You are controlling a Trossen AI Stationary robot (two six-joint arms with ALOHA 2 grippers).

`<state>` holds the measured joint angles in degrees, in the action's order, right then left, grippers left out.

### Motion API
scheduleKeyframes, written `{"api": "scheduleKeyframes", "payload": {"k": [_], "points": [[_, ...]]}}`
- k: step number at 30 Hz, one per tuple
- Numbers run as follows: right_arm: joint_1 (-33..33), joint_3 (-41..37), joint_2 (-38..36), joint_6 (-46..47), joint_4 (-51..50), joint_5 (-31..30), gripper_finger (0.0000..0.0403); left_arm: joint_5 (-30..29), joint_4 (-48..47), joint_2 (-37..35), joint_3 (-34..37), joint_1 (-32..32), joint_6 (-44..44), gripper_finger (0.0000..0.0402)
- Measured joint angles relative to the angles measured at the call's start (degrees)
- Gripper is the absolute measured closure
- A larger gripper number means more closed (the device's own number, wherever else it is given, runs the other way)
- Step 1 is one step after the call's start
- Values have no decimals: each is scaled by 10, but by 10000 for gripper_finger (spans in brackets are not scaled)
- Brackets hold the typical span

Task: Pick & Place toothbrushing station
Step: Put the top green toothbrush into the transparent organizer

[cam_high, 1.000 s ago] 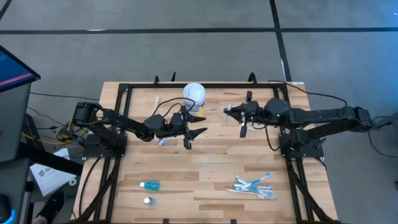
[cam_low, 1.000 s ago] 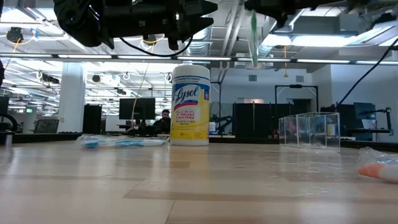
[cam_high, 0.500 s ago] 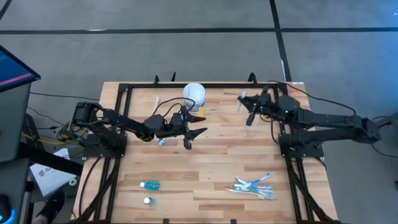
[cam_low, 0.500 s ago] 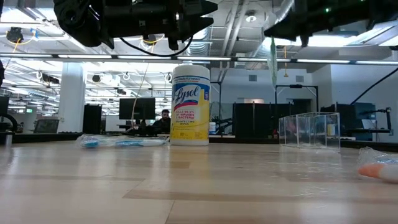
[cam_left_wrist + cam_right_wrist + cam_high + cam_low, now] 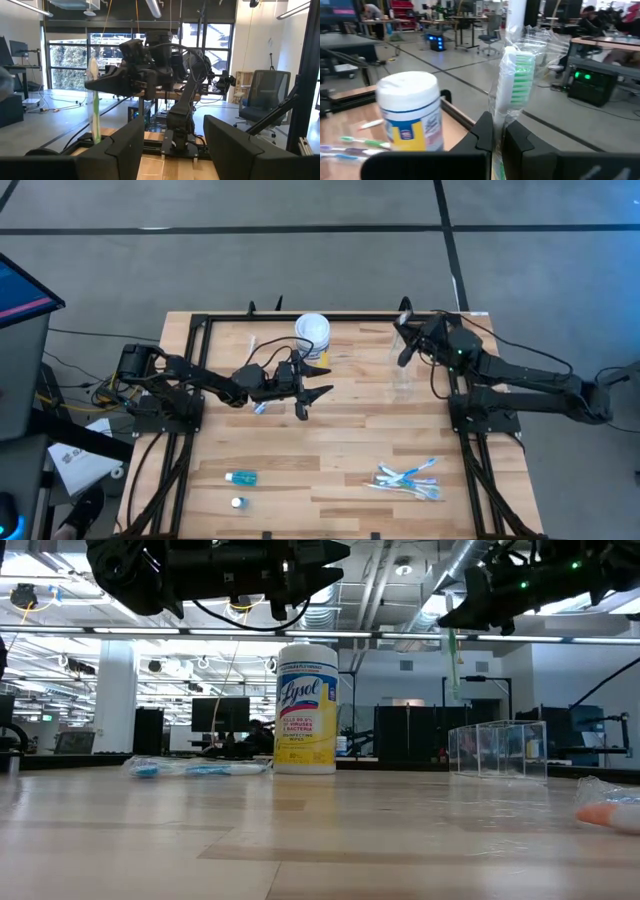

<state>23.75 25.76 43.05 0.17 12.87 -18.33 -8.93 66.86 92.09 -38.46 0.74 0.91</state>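
Toothbrushing station: barely begun, I'd judge. My right end effector is clenched on a wrapped green toothbrush, hanging above the clear cups at the counter's far right. A pile of toothbrushes and the blue tube lie unmoved near the front edge. My left end effector hovers released beside the canister.

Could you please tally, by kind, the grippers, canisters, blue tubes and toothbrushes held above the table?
Grippers: 2 (left gripper, right gripper)
Canister: 1
Blue tube: 1
Toothbrush held above the table: 1, the green toothbrush in the right gripper's fingers
Total: 5
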Motion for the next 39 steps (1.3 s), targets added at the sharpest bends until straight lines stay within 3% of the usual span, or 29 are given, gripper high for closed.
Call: {"api": "scheduleKeyframes", "payload": {"k": [9, 16, 39], "points": [[47, -2, 1, 3, -22, -1, 398, 0, 0, 0, 0, 0, 0, 205], [73, -71, 0, 34, 57, 0, 398, 0, 0, 0, 0, 0, 0, 205], [76, -179, 6, 70, 163, 2, 394, 0, -4, 0, 0, 0, 0, 205]]}}
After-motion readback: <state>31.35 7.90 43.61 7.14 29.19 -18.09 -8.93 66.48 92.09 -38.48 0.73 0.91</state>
